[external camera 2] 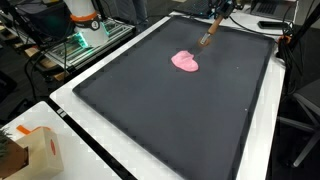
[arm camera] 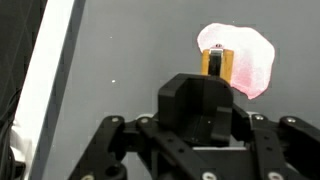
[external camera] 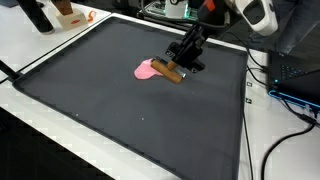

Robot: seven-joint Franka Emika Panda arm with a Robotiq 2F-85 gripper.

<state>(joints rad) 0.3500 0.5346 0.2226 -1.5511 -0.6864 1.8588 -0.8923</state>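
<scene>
A flat pink blob lies on the dark mat. My gripper is shut on a brown wooden stick, which slants down toward the blob's edge. I cannot tell whether the stick's low end touches the blob. In the wrist view the gripper fills the lower half. The stick's tip pokes out beyond the fingers, in front of the pink blob.
The mat lies on a white table. Cables and a dark device lie past one mat edge. A cardboard box stands at a table corner. A shelf with gear is beyond another side.
</scene>
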